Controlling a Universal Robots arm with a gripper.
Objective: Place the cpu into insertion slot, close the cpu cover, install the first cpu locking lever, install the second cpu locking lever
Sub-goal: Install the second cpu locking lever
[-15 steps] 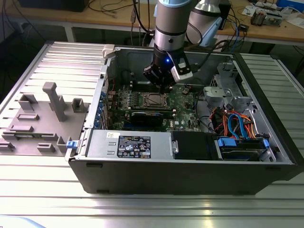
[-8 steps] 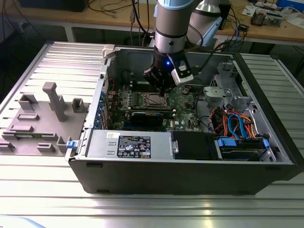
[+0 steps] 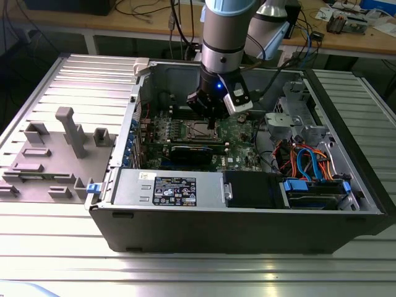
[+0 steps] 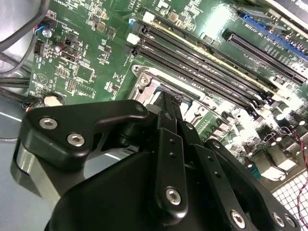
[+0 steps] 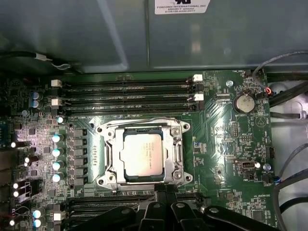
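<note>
One gripper (image 5: 161,192) is held just above the socket edge, fingers apparently pressed together, though partly hidden. The cpu (image 5: 143,155) is seated in the insertion slot (image 5: 111,166), framed by the cpu cover (image 5: 176,154).

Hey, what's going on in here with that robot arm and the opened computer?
The arm's hand is lowered into the open computer case, just above the green motherboard. In the first wrist view the cpu sits in the insertion slot with the cpu cover closed around it. The hand hovers at the socket's edge, holding nothing visible.
</note>
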